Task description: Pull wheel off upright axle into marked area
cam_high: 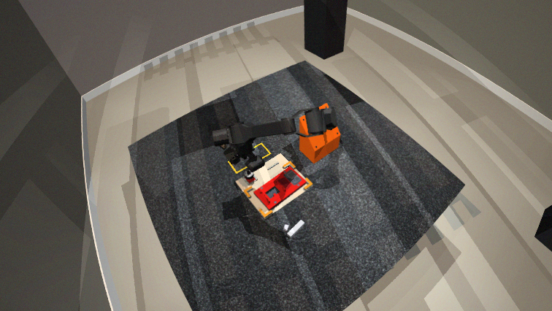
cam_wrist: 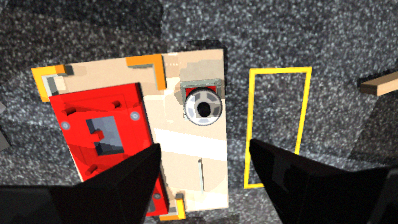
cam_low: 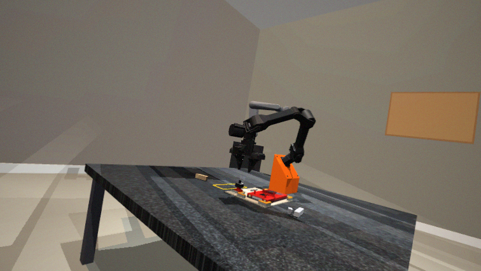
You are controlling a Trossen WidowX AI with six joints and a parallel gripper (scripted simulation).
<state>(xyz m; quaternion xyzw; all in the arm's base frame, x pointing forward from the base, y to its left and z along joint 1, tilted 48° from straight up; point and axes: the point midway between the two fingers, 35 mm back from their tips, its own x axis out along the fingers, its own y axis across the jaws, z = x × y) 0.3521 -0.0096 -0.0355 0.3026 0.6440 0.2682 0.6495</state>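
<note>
Jaws apart above wheel [cam_wrist: 202, 107]

No text, number or brand could be read anywhere. The pale board [cam_wrist: 195, 150] below the jaws carried a short dark line near its edge, seen from the top view, but it was too small to make out. The only sign was the yellow rectangle outline [cam_wrist: 276, 125] on the table, lying just beyond the tip of one jaw, beside the board.
</note>
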